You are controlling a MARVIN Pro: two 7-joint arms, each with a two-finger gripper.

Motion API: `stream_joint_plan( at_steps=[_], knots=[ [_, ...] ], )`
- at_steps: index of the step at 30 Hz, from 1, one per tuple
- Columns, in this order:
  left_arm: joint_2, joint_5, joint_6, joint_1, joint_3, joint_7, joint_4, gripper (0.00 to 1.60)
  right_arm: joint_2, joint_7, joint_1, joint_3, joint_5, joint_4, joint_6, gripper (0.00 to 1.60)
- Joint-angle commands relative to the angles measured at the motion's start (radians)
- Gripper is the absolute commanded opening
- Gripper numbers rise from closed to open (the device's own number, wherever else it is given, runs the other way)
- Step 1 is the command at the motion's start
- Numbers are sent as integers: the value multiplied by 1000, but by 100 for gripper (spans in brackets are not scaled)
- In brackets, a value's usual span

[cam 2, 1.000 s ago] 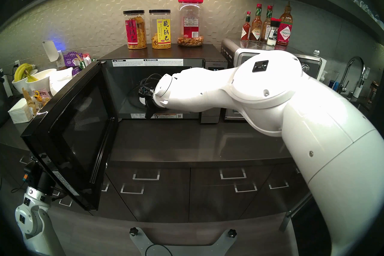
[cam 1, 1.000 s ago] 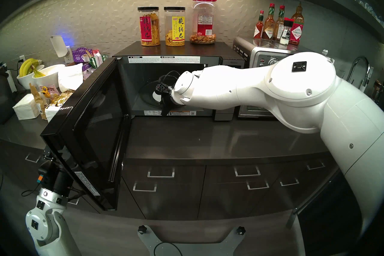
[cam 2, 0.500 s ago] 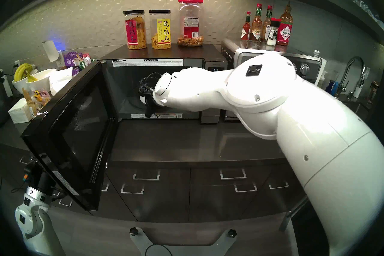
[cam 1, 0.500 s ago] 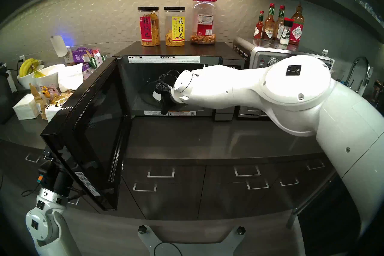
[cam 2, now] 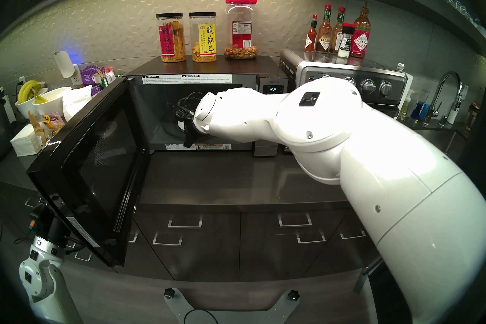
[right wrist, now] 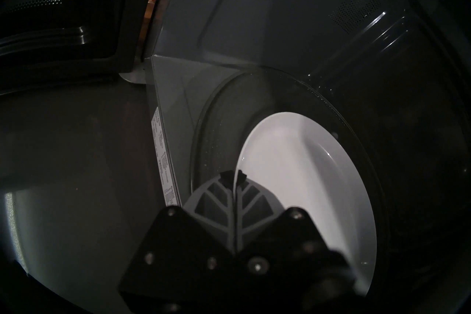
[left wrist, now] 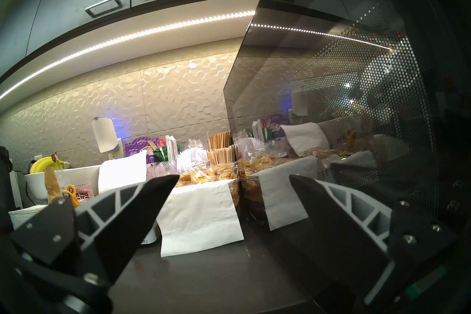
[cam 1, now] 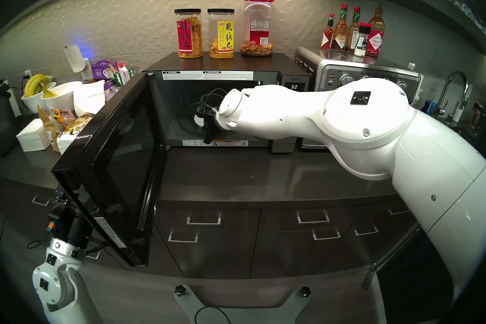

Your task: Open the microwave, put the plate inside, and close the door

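Holding the plate (right wrist: 300,178) by its rim, my right claw (right wrist: 235,175) stays clamped inside the microwave (cam 1: 226,63), centre frame. Only my elbow has swung lower-left, so placement is nearly done. My left claw (left wrist: 234,186) hangs open by the door (cam 1: 115,157).

Hex-tile backsplash (cam 1: 131,13), LED strip (left wrist: 122,38), dark countertop (cam 1: 236,173), drawers (cam 1: 207,236).

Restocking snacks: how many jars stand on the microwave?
3, in a row: black-lidded jar at left, black-lidded jar in the middle, red-lidded jar at right.
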Motion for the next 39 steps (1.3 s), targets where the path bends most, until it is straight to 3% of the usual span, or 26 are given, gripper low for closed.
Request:
stream_joint_plan(
  at_steps=[1, 12, 13, 15, 16, 17, 19, 20, 27, 36, 39],
  knots=[
    [-3, -2, -1, 2, 1, -1, -21, 160, -8, 26, 12, 3, 2, 24, 14, 0],
    [-3, -2, -1, 2, 1, -1, -21, 160, 7, 21, 23, 5, -8, -5, 28, 0],
    [-3, -2, -1, 2, 1, -1, -21, 160, 10, 19, 25, 6, -9, -10, 29, 9],
    [-3, -2, -1, 2, 1, -1, -21, 160, 15, 13, 28, 9, -10, -21, 30, 63],
    [-3, -2, -1, 2, 1, -1, -21, 160, 17, 10, 29, 10, -10, -25, 30, 73],
    [-3, -2, -1, 2, 1, -1, -21, 160, 18, 8, 30, 11, -10, -28, 31, 110],
    [-3, -2, -1, 2, 1, -1, -21, 160, 22, 4, 31, 14, -11, -35, 32, 154],
    [-3, -2, -1, 2, 1, -1, -21, 160, 23, 2, 32, 15, -11, -37, 32, 160],
    [-3, -2, -1, 2, 1, -1, -21, 160, 38, -10, 41, 25, -12, -63, 36, 160],
    [-2, -2, -1, 2, 1, -1, -21, 160, 96, -28, 91, 47, -5, -171, 44, 160],
    [-2, -2, -1, 2, 1, -1, -20, 160, 114, -33, 103, 53, -3, -204, 44, 149]
  ],
)
